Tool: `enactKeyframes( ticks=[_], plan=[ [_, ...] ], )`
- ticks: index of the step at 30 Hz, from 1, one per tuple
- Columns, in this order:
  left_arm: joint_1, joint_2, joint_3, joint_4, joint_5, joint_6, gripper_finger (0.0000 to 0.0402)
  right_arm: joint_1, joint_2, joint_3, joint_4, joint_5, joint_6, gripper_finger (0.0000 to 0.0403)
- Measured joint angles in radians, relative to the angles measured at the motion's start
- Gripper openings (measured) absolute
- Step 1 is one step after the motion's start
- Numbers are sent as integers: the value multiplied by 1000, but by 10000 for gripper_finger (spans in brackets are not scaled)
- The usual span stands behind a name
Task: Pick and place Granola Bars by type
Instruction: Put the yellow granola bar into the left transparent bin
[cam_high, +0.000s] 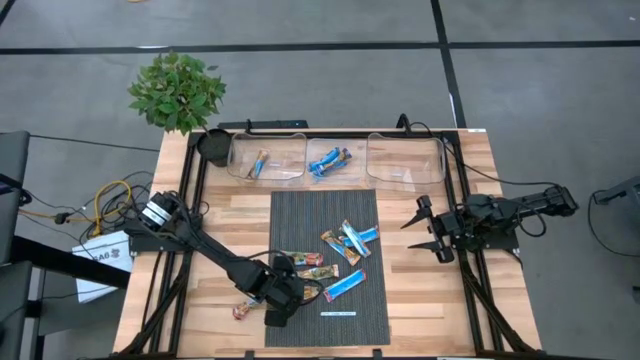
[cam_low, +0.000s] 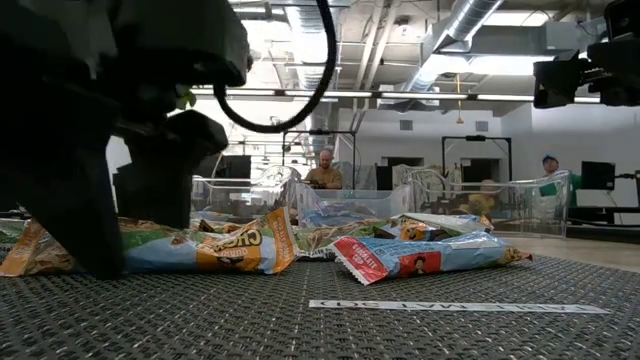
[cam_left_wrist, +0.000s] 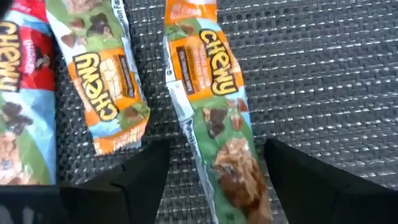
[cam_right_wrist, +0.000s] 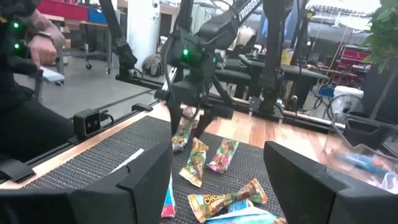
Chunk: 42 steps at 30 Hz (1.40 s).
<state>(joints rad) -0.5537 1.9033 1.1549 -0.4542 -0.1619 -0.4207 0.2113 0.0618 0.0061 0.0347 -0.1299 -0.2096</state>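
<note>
Where the granola picture shows on the "CHEWY" bar (cam_left_wrist: 217, 118), the left gripper (cam_left_wrist: 214, 180) straddles it spread wide, seemingly gripping nothing.

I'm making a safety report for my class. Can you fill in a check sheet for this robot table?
Surface: wooden table with a dark woven mat.
Job's things: granola bars loose on the mat; more in two of three clear bins.
Clutter: white strip; one bar off the mat.
Hands: left hand open over a bar; right hand open at the table's right edge.
Cables: yellow coil on the floor.
Surroundings: potted plant; people behind.
</note>
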Motion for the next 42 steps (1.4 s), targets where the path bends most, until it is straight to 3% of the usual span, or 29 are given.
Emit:
enactKeyframes(
  ticks=[7, 22, 32, 42],
  plan=[
    [1, -3, 0, -8, -2, -13, 224, 0, 3, 0, -2, 0, 0, 249],
    [1, -3, 0, -5, 53, -19, 81, 0, 3, 0, -4, 0, 0, 249],
    [11, -39, 0, 1, 52, -8, 60, 0, 3, 0, -4, 0, 0, 249],
    [103, -161, 1, -29, -183, -20, 59, 0, 3, 0, -4, 0, 0, 249]
  ],
)
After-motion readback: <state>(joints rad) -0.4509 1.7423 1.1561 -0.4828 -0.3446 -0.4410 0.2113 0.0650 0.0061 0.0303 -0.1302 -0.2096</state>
